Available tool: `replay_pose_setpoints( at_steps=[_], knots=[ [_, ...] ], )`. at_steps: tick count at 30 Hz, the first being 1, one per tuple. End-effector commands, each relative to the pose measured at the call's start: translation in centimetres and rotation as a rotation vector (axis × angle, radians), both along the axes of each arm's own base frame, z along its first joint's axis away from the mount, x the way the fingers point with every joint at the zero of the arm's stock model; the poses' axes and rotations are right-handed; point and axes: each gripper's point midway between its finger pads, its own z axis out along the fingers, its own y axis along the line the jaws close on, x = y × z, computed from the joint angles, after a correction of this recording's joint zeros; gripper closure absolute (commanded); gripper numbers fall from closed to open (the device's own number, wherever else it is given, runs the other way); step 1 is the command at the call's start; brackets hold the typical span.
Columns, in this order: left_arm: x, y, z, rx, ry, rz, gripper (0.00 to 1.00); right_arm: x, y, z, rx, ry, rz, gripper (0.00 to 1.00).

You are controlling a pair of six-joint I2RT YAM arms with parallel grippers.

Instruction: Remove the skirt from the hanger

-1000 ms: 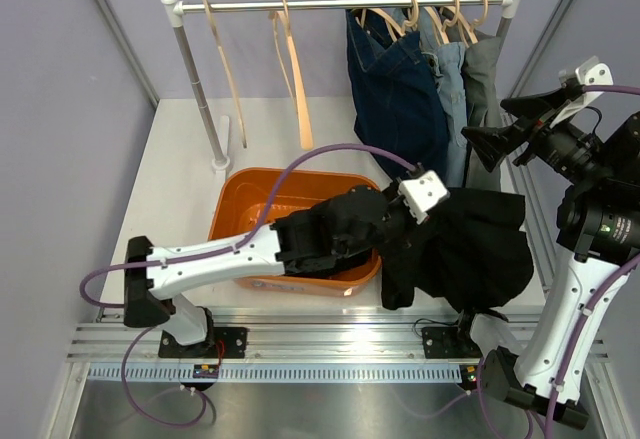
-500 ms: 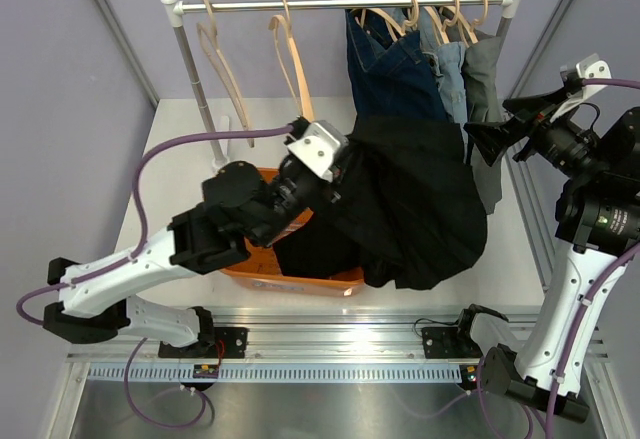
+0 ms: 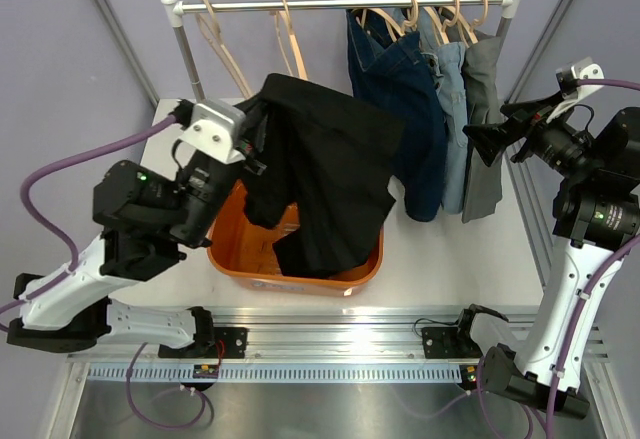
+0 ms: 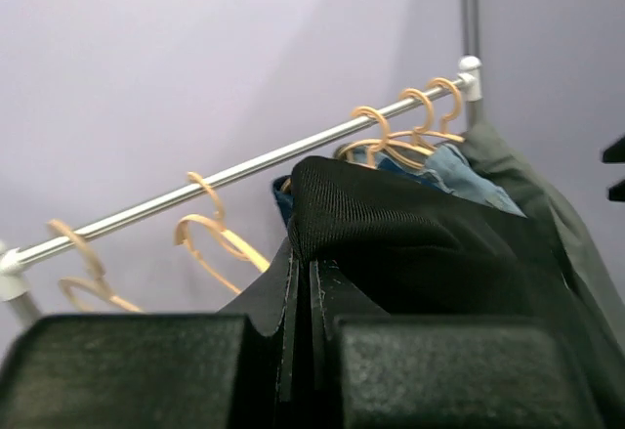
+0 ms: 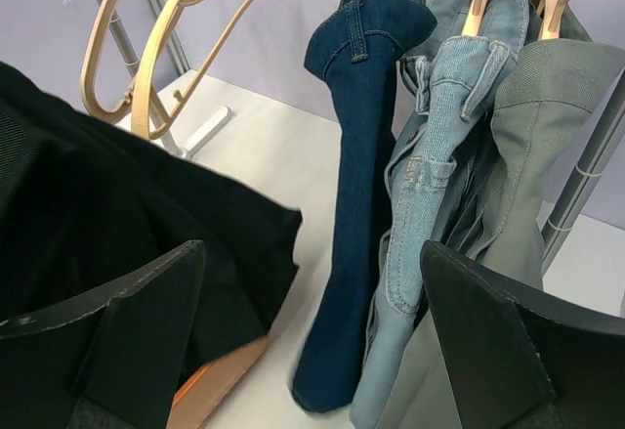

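Left claw (image 3: 243,151) was seen pinched tight on a fold of the black skirt (image 3: 325,174), with cloth squeezed between its fingers (image 4: 137,370). The skirt was held below the rail (image 3: 320,3), its lower edge hanging into the orange basket (image 3: 225,247). Three garments (image 3: 400,99) were noted on hangers (image 3: 410,4). Right claw (image 3: 490,124) was spread wide, nothing gripped.

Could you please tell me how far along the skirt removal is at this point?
Done: the black skirt is off its hanger, and two bare hangers hang on the rail. In hand: the left end effector is shut on it, above the orange bin. Left: letting it go; the right end effector is open beside three garments on hangers.
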Motion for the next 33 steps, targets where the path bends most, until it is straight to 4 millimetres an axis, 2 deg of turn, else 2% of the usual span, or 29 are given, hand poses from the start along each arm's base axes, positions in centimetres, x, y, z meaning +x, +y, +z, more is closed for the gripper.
replay_pose_setpoints(
  at_steps=[1,2,6,14,19,28,31,33],
  knots=[
    [-0.4,6.4,4.3,-0.158,-0.055,0.109,1.00,0.3,-0.4,0.7,-0.002,-0.028,-0.023,0.01],
    [-0.5,7.5,4.3,-0.169,-0.054,0.124,1.00,0.3,-0.5,0.6,-0.002,-0.028,-0.025,0.01],
    [-0.7,9.4,4.0,-0.181,-0.052,0.152,1.00,0.4,-0.5,0.4,0.004,-0.020,-0.020,0.01],
    [-0.6,9.4,1.2,-0.169,-0.003,0.146,1.00,0.8,-0.5,-0.1,0.017,-0.005,-0.016,0.00],
    [-0.1,8.2,-1.7,-0.146,0.036,0.152,1.00,0.8,-0.5,-0.2,0.018,-0.003,-0.010,0.00],
    [0.2,6.2,-4.3,-0.153,0.101,0.100,1.00,0.8,-0.2,-1.0,0.048,0.028,0.005,0.00],
    [0.6,4.8,-6.0,-0.151,0.139,0.072,1.00,0.8,-0.2,-1.1,0.053,0.033,0.007,0.01],
    [1.0,3.5,-8.0,-0.137,0.183,0.050,1.00,0.8,-0.2,-1.3,0.054,0.036,0.010,0.01]
  ],
)
